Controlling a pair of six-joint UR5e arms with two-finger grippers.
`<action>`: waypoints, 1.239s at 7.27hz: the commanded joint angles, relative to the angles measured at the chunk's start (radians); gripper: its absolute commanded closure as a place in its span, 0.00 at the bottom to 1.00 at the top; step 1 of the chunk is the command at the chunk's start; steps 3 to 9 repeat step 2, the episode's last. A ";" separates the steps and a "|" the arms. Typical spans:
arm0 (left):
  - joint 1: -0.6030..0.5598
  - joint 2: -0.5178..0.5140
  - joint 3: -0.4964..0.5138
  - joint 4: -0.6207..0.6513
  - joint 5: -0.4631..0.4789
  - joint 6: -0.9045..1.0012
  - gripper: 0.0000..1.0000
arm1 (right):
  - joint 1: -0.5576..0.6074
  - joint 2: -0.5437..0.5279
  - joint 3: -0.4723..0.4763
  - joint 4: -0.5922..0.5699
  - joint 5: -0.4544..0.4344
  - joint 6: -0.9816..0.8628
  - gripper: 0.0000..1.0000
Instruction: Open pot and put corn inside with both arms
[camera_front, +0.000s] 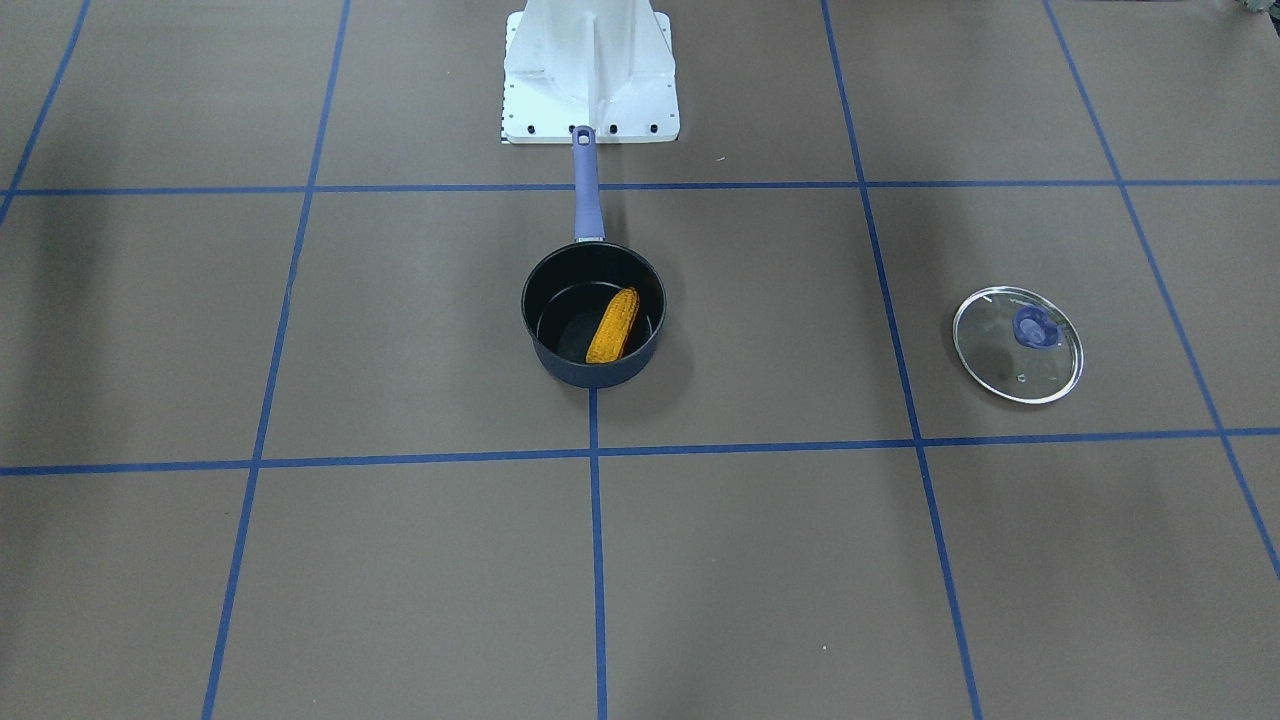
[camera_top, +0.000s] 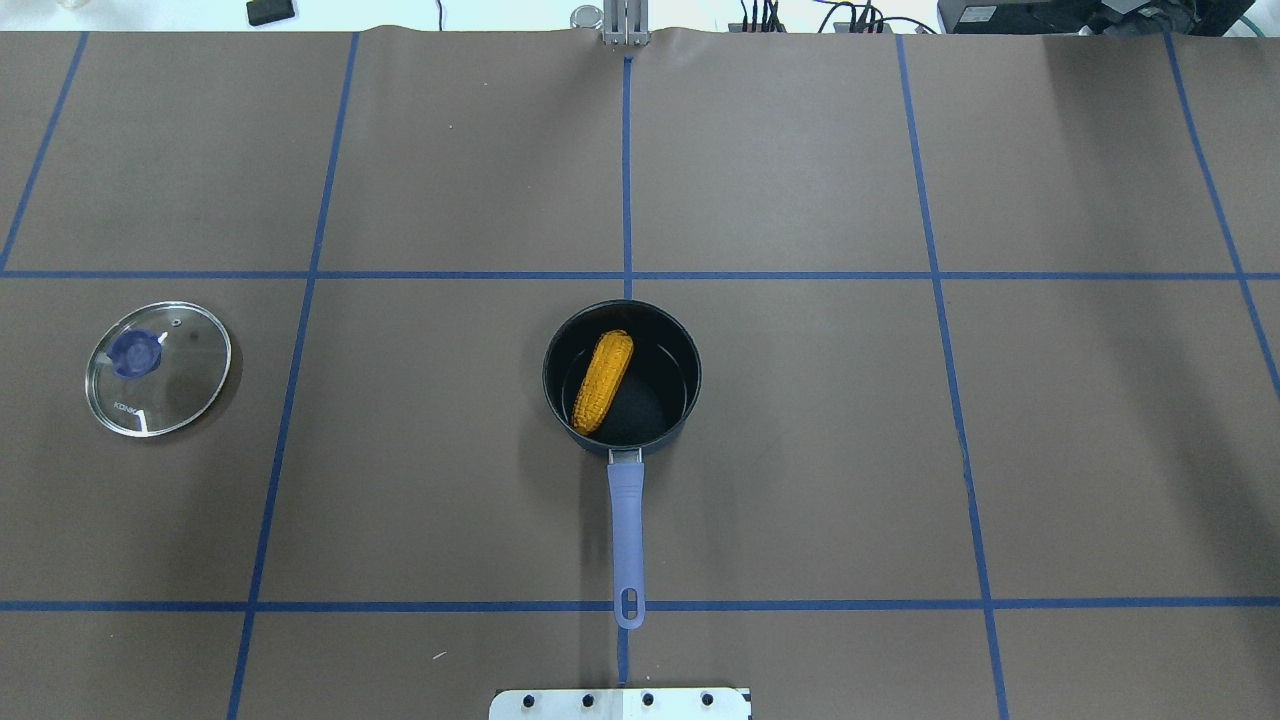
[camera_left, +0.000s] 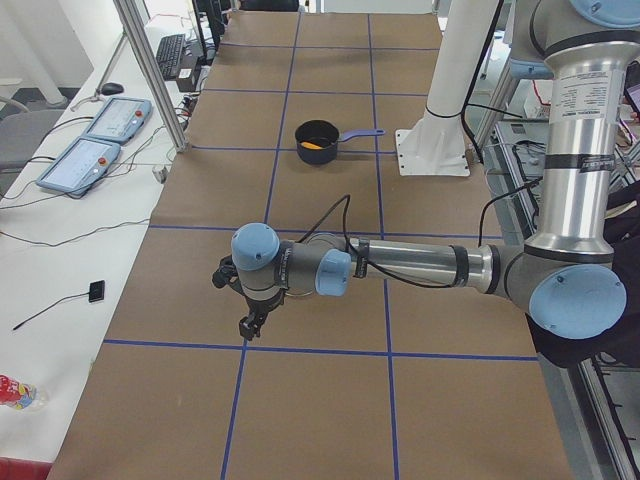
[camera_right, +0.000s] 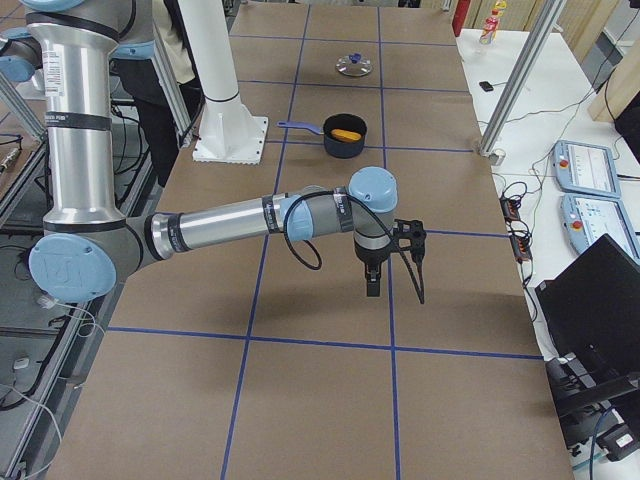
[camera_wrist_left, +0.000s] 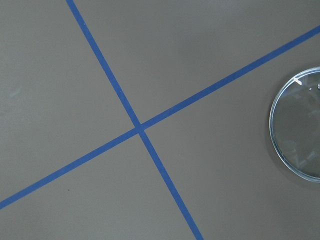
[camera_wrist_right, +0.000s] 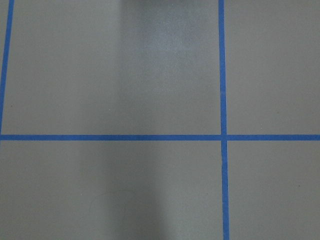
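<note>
brown table (camera_top: 800, 450) — corn (camera_top: 603, 382) inside pot (camera_top: 665, 385)

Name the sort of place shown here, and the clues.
Most likely a robotics lab: the left arm and right arm over a table gridded with blue tape, control pendants on a side bench.

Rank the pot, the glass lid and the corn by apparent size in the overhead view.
1. pot, largest counting its handle; its bowl alone looks about as wide as the glass lid.
2. glass lid.
3. corn, clearly smallest.
</note>
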 joint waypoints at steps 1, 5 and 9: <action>0.000 0.000 -0.001 0.000 0.000 -0.002 0.02 | 0.000 0.000 -0.004 0.000 -0.001 0.001 0.00; 0.000 -0.002 -0.001 0.000 -0.001 -0.003 0.02 | 0.000 0.000 -0.002 0.000 0.000 0.010 0.00; 0.000 -0.002 -0.001 0.000 -0.001 -0.003 0.02 | 0.000 0.000 -0.002 0.000 0.000 0.010 0.00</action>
